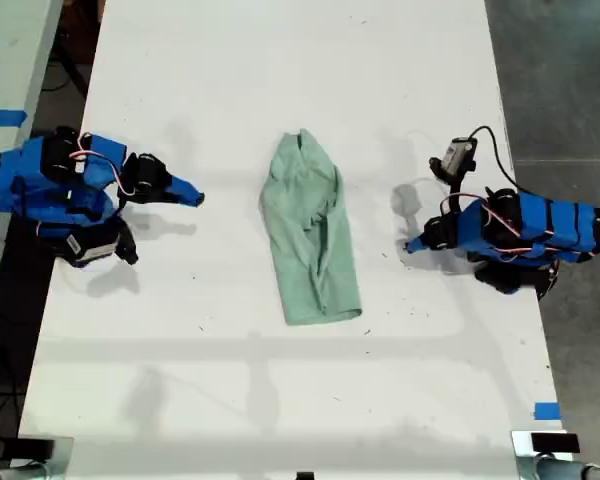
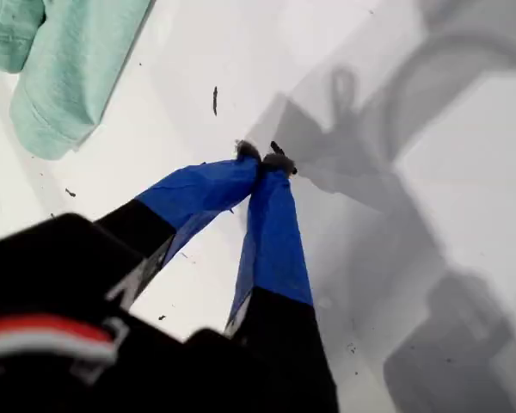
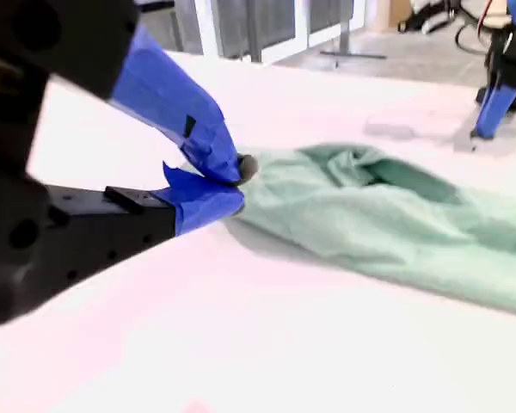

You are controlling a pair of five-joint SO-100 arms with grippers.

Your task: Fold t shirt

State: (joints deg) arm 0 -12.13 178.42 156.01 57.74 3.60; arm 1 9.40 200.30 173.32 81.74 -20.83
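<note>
The t shirt (image 1: 310,235) lies in a long wrinkled mint-green bundle in the middle of the white table (image 1: 280,400), narrower at its far end. My first gripper (image 1: 410,245) is on the exterior view's right, shut and empty, a short way from the shirt. In the first wrist view its taped tips (image 2: 262,159) meet just above the table, with the t shirt (image 2: 69,60) off to one side. My second gripper (image 1: 195,198) is on the exterior view's left, also shut and empty. The second wrist view shows that gripper (image 3: 239,176) near the t shirt (image 3: 396,215).
The table's long edges run beneath both arms. A second table with blue tape (image 1: 2,117) stands at the exterior view's left, grey floor (image 1: 560,80) at its right. A small camera with a cable (image 1: 458,157) sticks up from the first arm.
</note>
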